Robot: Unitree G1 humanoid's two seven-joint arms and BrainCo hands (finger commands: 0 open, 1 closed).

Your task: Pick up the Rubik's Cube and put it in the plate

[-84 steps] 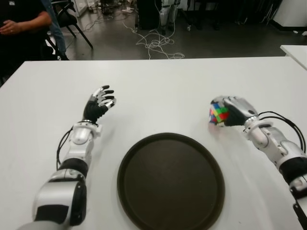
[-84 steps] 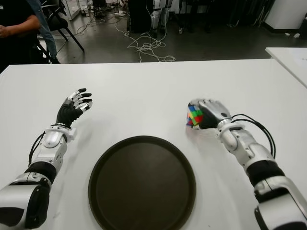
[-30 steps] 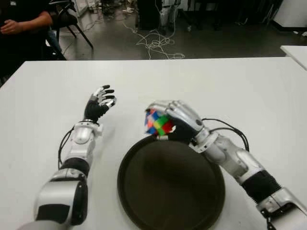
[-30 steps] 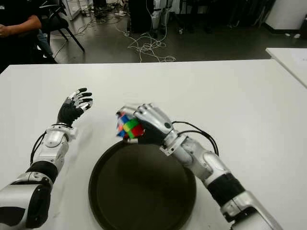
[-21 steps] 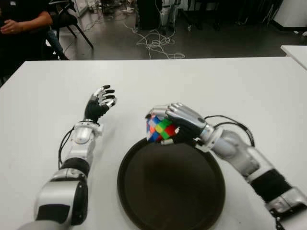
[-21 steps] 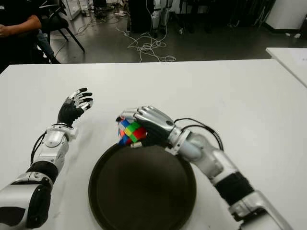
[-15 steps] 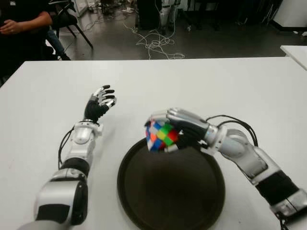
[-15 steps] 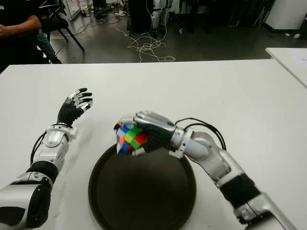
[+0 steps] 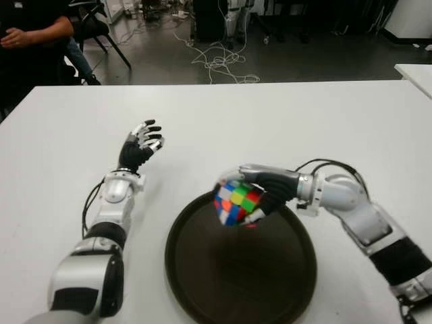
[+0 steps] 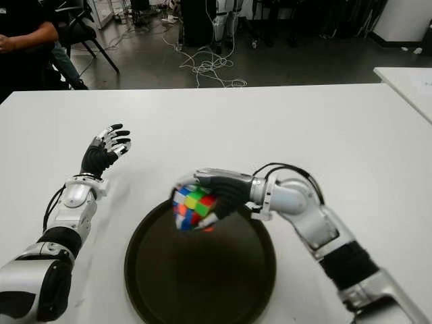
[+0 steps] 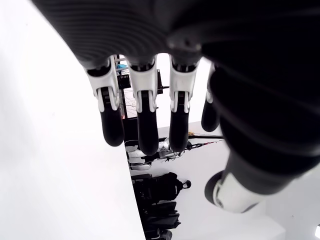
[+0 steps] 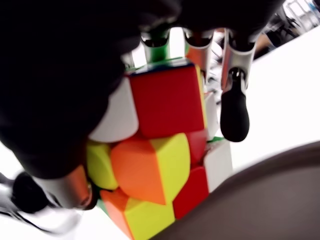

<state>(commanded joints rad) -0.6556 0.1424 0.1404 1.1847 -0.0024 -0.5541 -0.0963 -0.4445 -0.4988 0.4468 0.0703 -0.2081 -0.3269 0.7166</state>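
My right hand is shut on the Rubik's Cube, a multicoloured cube whose red, orange and yellow tiles fill the right wrist view. Hand and cube hang just above the far part of the dark round plate, inside its rim. My left hand shows at the left, on the white table beside the plate, its fingers spread and empty.
A person in dark clothes sits at the far left corner beyond the table. Cables lie on the floor behind the table. Another white table edge shows at the far right.
My right hand has carried the cube leftwards from the table's right side to the plate, and raised it over the plate's far part. The left hand has stayed still.
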